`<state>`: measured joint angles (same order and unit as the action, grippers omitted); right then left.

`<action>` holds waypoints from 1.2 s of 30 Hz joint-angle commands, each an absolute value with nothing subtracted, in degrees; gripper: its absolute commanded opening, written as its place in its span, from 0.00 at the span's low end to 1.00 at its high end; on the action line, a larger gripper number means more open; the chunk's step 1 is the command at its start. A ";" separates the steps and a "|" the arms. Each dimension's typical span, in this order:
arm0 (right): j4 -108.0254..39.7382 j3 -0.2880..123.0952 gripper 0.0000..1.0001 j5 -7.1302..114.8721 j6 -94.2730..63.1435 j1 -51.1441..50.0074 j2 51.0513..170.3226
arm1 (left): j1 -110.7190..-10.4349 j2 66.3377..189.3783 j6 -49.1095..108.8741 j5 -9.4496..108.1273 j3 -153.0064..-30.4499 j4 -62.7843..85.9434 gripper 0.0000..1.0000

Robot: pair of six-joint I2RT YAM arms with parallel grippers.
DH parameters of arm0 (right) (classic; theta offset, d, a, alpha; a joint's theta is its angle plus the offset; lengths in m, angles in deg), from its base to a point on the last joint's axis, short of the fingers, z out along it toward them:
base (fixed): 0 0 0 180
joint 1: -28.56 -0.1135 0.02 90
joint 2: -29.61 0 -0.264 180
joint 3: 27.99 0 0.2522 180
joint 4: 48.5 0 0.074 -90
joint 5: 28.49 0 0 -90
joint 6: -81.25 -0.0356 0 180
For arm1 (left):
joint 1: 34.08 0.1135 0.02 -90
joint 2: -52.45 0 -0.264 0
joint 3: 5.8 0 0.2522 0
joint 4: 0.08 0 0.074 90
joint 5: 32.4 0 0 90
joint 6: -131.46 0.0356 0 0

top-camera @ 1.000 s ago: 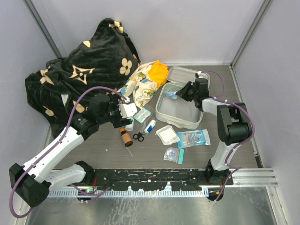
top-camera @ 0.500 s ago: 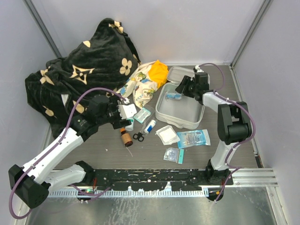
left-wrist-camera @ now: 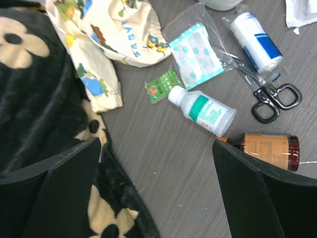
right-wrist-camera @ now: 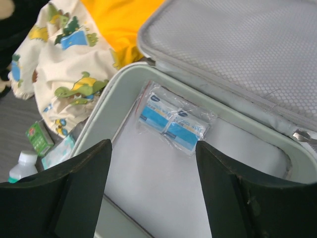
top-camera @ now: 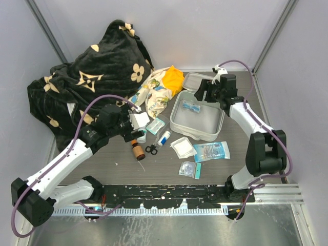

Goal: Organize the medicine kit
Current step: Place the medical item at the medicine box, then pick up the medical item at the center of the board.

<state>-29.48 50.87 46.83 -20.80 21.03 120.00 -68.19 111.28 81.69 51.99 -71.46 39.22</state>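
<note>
Medicine kit [top-camera: 200, 123] open, lid hinged up at far side, long axis near-far. Blue-white packet [right-wrist-camera: 173, 124] inside, far end. Right gripper [right-wrist-camera: 152, 148] spread above it. Left gripper [left-wrist-camera: 156, 148] spread over white bottle [left-wrist-camera: 205, 110].

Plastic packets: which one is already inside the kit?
The clear packet of blue-and-white sachets, lying flat in the open medicine kit by its hinge. The other packets lie outside it on the table.

A black plush blanket [top-camera: 87, 82] with cream flower motifs lies heaped at ten o'clock on the grey wood-grain table [top-camera: 164, 164]. Touching its edge, toward twelve o'clock, sits a crumpled cloth bundle [top-camera: 155, 96] in a cream cartoon print, its orange part at one o'clock.
</note>
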 commanded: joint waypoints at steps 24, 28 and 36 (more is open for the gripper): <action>-24.02 38.68 0.82 34.15 0.97 23.81 99.43 | -63.01 138.15 52.35 52.22 -79.20 32.80 0.98; -24.10 38.71 0.83 33.96 0.66 25.63 98.94 | -63.05 141.28 51.06 51.01 -81.46 32.73 0.97; -24.10 38.61 0.83 33.91 1.29 26.78 99.01 | -63.71 147.13 52.24 44.37 -86.33 29.53 0.89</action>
<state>-21.44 38.24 34.79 0.24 26.45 101.09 -63.05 144.98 52.36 49.26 -82.08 33.89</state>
